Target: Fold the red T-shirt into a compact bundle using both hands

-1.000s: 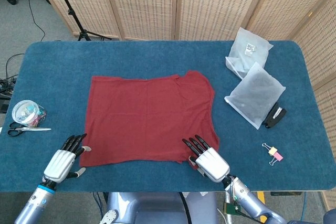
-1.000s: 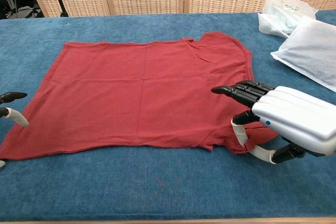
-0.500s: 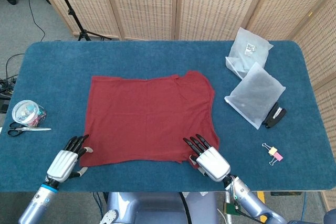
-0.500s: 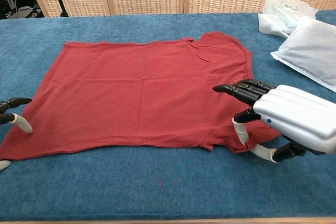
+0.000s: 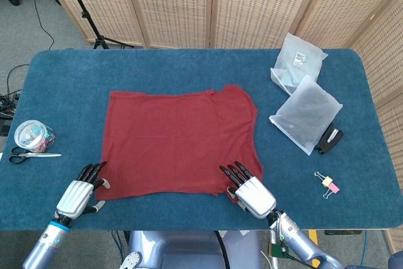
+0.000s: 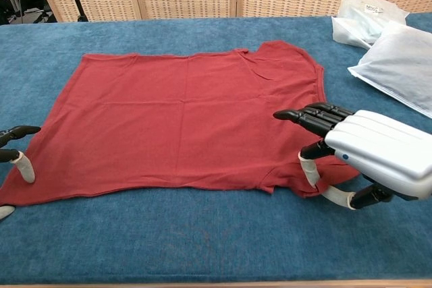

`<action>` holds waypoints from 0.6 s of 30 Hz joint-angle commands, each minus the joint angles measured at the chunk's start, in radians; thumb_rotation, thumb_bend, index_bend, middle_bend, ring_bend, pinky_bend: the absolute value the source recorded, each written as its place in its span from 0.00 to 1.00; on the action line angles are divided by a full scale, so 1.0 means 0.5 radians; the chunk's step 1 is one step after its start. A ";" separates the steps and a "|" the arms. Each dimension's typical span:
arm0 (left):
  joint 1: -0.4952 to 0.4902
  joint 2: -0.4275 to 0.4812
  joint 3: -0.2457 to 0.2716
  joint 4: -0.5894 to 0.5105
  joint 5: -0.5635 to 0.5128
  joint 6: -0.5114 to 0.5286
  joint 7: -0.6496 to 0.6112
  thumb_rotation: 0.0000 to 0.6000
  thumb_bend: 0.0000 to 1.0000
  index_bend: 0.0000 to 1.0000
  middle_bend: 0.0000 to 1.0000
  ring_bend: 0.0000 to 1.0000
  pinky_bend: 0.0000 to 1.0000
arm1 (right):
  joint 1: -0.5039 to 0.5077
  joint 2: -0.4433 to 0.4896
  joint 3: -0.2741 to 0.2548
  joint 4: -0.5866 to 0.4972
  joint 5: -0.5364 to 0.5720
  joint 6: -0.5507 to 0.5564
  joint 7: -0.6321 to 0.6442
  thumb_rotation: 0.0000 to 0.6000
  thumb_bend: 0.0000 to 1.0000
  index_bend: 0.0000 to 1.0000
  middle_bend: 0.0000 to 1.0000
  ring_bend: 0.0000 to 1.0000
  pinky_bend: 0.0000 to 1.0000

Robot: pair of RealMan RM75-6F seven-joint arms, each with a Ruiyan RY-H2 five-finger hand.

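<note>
Here, from the fingers outward:
Right fingers (image 6: 317, 114): dark, stretched forward side by side above the near right corner of the shirt; thumb curved down toward the hem, that corner pinched between thumb and finger.
Right hand (image 5: 250, 192): lower centre-right of the head view, white back turned up, holding the shirt's lower right corner.
Left fingers (image 5: 92, 171): dark, slightly fanned, tips at the lower left corner of the shirt; touching or just short of the cloth, cannot tell.
Left hand (image 5: 76, 194): lower left of the head view, palm down, holding nothing; only fingertips visible at the left edge of the chest view.
Red T-shirt (image 5: 179, 140): spread flat in the middle of the frame, still unfolded, neckline toward the upper right, hem nearest the hands.
Bench (image 5: 189, 70): blue cloth surface carrying everything.
Clear bags (image 5: 302, 102): two, overlapping, upper right of the frame.
Black stapler-like item (image 5: 329, 140): just below the bags.
Binder clip (image 5: 329, 184): yellow and pink, lower right.
Scissors (image 5: 31, 155): far left edge.
Round container (image 5: 31, 135): just above the scissors.
</note>
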 commanded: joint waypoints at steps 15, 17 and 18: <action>-0.029 0.021 -0.045 -0.070 -0.058 -0.019 0.044 1.00 0.61 0.47 0.00 0.00 0.00 | -0.005 0.006 -0.004 0.001 0.013 -0.008 -0.011 1.00 0.57 0.61 0.00 0.00 0.00; -0.031 0.023 -0.046 -0.077 -0.054 -0.010 0.042 1.00 0.63 0.48 0.00 0.00 0.00 | -0.004 0.006 -0.004 0.003 0.017 -0.013 -0.017 1.00 0.57 0.61 0.00 0.00 0.00; -0.032 0.026 -0.044 -0.082 -0.054 -0.011 0.046 1.00 0.63 0.49 0.00 0.00 0.00 | -0.004 0.006 -0.003 0.002 0.021 -0.016 -0.017 1.00 0.57 0.61 0.00 0.00 0.00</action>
